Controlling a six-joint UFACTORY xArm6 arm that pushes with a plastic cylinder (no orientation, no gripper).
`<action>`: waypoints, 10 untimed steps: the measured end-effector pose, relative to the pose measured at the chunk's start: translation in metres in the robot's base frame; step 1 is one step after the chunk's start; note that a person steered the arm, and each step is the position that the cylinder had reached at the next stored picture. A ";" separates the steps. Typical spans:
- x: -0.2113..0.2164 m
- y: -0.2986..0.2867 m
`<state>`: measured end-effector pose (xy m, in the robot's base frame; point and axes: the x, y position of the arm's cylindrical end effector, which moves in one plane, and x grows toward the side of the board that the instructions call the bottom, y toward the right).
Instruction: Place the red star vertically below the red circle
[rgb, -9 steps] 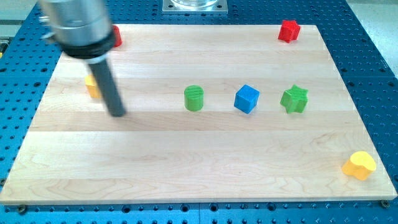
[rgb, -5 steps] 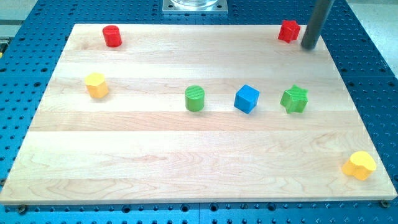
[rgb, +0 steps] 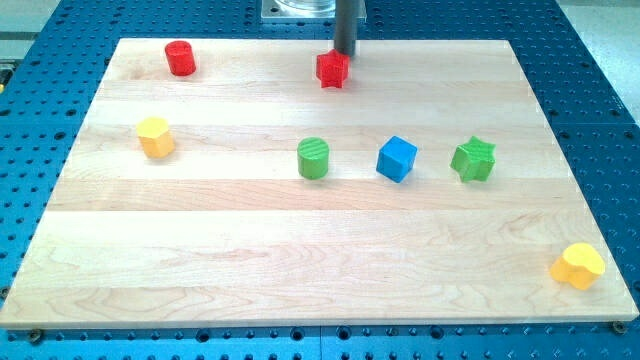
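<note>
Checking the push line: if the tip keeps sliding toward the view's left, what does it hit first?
My tip sits just upper right of the red star, so probably the star first; the red circle lies farther left.

I work in a lab: a wooden board (rgb: 300, 250) sits on a blue perforated bench (rgb: 590, 90), metal mount (rgb: 310, 10) at the far edge.

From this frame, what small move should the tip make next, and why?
Probably keep pushing the red star toward the view's left. My tip sits just above and to the right of it, touching or nearly so, while the red circle is far to the left near the top edge, so the star must travel left before going below it.
</note>
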<state>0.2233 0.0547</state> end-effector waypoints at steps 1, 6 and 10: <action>0.030 -0.022; 0.084 -0.125; 0.155 -0.200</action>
<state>0.3779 -0.1451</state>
